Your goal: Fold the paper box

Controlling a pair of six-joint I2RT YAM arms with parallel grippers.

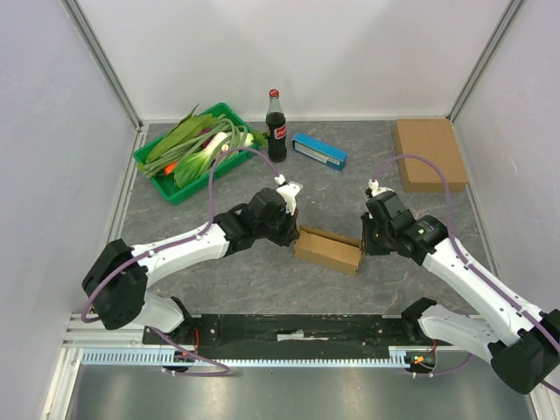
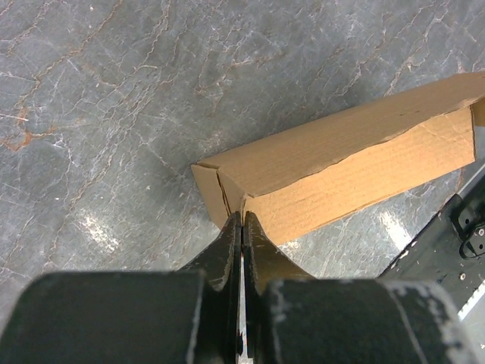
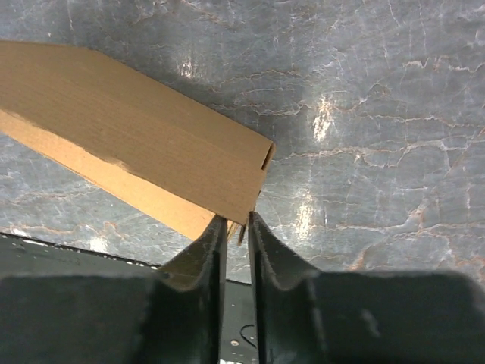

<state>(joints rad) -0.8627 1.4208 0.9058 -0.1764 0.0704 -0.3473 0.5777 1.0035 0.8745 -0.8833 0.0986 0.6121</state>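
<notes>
Here, left gripper and right gripper pinch ends of the long brown cardboard box; uneven pulling risks tearing.

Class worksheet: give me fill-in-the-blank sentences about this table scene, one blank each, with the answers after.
The cola bottle, standing between the green tray and the blue box, has a ___ cap.
The green tray holds leafy ___.
At one end of the paper box, the left gripper has its jaws ___ (open or shut).
The flat cardboard lies in the table's far ___ corner.
Answers: red; vegetables; shut; right.
</notes>
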